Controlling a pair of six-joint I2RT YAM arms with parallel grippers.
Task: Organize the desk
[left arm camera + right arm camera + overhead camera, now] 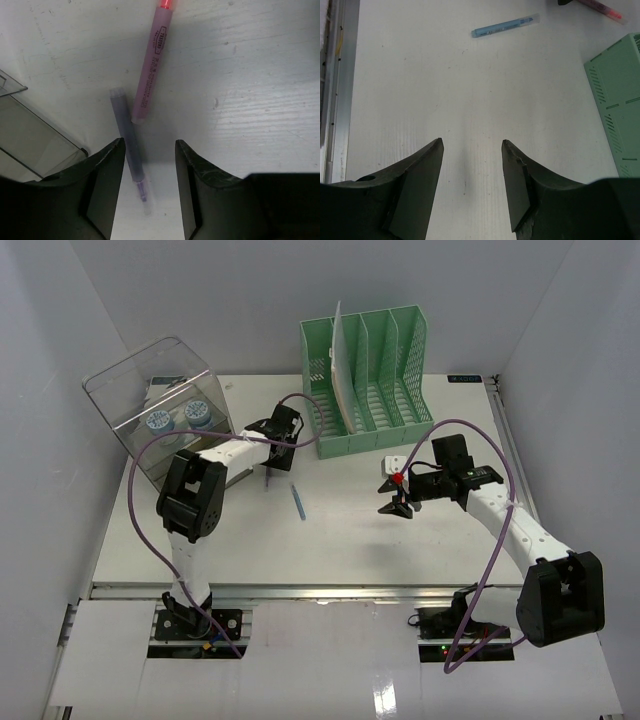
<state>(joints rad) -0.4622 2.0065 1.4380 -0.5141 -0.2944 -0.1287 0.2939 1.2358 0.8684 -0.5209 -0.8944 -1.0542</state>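
The white desk [350,550] holds loose pens. My left gripper [279,444] hangs open just left of the green file rack. In the left wrist view a dark purple pen [127,145] lies on the desk between my open left fingers [149,150], closer to the left one and not gripped. A pink highlighter [152,65] lies just beyond it, its end beside the pen's blunt far end. A blue pen [298,502] lies at mid desk; it also shows in the right wrist view [505,25]. My right gripper [395,496] is open and empty above bare desk [472,145].
A green file rack [365,380] with a white sheet stands at the back; its side shows in the right wrist view [620,100]. A clear plastic box [165,410] sits at the back left, its corner close to my left fingers [30,140]. A small white item [396,461] is fixed to the right gripper.
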